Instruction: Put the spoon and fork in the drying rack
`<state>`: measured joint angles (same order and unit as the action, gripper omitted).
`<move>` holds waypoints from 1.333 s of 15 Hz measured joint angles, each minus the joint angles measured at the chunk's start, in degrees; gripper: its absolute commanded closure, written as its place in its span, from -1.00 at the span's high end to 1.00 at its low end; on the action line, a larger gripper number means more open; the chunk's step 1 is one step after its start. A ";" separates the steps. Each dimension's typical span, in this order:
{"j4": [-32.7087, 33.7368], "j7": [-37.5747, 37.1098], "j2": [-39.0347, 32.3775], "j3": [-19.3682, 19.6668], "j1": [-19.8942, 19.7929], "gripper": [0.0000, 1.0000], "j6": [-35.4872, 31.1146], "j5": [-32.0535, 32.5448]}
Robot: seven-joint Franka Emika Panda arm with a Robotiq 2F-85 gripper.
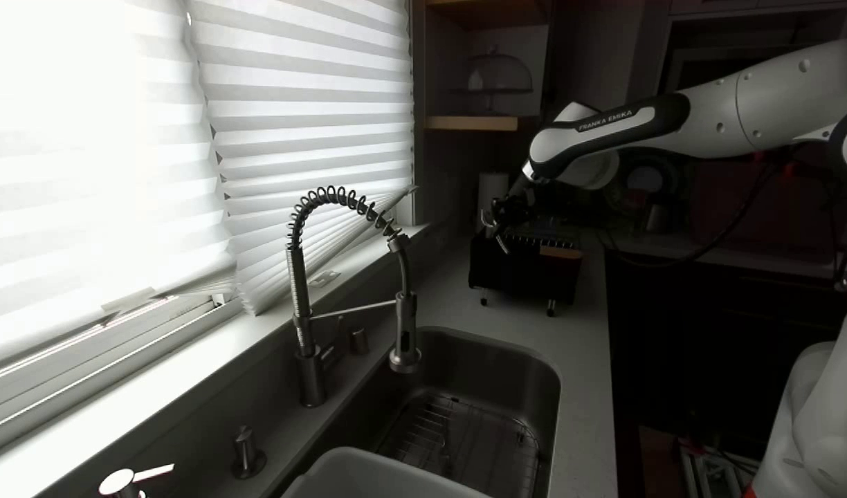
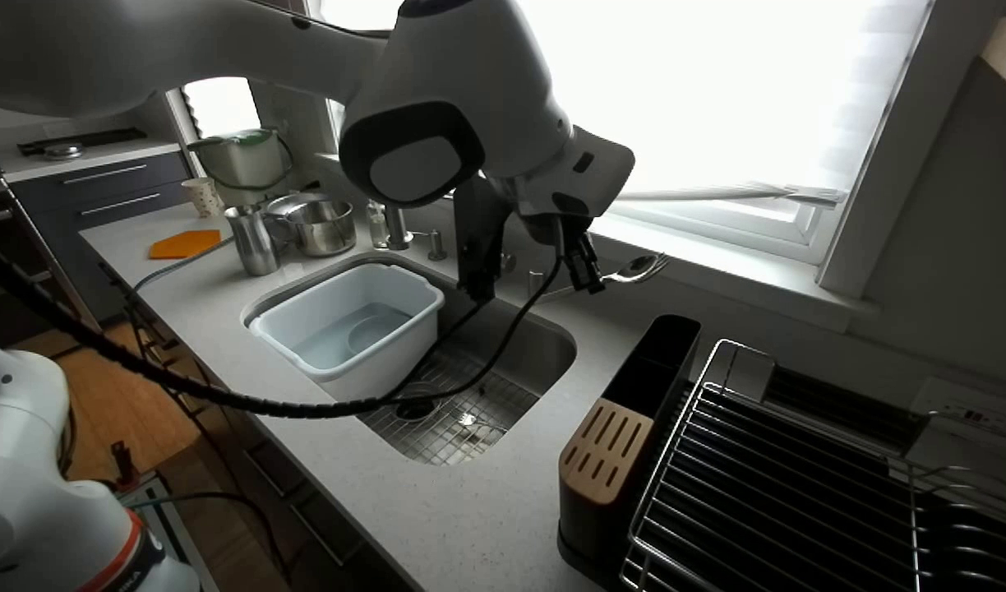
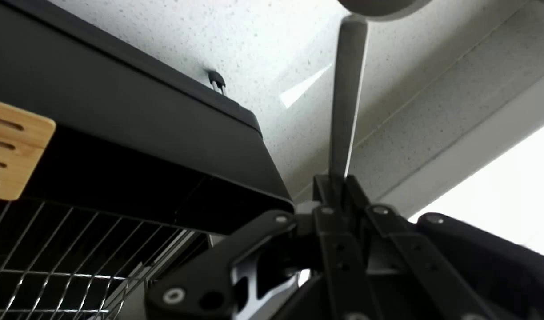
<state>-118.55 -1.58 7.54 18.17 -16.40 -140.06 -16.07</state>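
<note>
Where the surface [image 2: 486, 514] comes nearest in an exterior view, the drying rack [image 2: 799, 485] stands, bright wires over a black base. Along its side toward the sink [image 2: 544, 349] runs a narrow black box [image 2: 587, 524], partly covered by a slotted wooden lid [image 2: 606, 450]; the uncovered part is too dark for contents to be made out. Near the box's far end, the tool [image 2: 587, 275] is clamped on a spoon [image 2: 637, 267] and a fork [image 2: 657, 265], held together above the surface. Both are shiny metal and tilted, heads higher than grips; the wrist view shows one flat, round-ended handle [image 3: 350, 89], spoon's or fork's undetermined. The sink is metal, with a wire grid [image 2: 441, 427] on its floor. A white tub [image 2: 389, 362] sits in it; a round item [image 2: 378, 330] inside cannot be identified. Beyond stand a metal jug [image 2: 254, 242] and a metal pot [image 2: 329, 234], contents not determinable. Farther back are a patterned cup [image 2: 203, 197] and a pail [image 2: 248, 168] with a green top.
</note>
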 measured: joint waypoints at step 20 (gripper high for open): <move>14.61 -0.71 -16.46 0.98 -3.36 -0.96 -16.55 -4.90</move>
<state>-103.94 -2.29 -8.92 19.15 -19.77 -156.61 -20.97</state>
